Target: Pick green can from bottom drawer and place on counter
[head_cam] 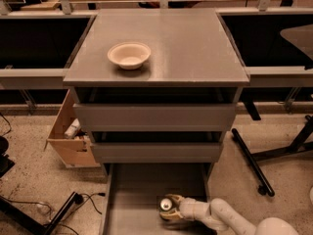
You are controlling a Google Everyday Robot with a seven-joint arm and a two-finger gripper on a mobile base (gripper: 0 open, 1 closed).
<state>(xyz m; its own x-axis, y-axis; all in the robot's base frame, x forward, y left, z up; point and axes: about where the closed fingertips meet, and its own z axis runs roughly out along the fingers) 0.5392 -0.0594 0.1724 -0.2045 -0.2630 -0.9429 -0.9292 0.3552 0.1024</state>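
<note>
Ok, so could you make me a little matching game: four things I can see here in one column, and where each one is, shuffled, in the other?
Things
1. cream round bowl
2. small green drink can with silver top
3. brown cardboard box
4. white tool at the arm's end

Places
a. on the floor, left of the cabinet
b. reaching low, at the can
c. on the grey counter
d. in the pulled-out bottom grey drawer

Pairs: 1-c, 2-d, 3-a, 4-b
</note>
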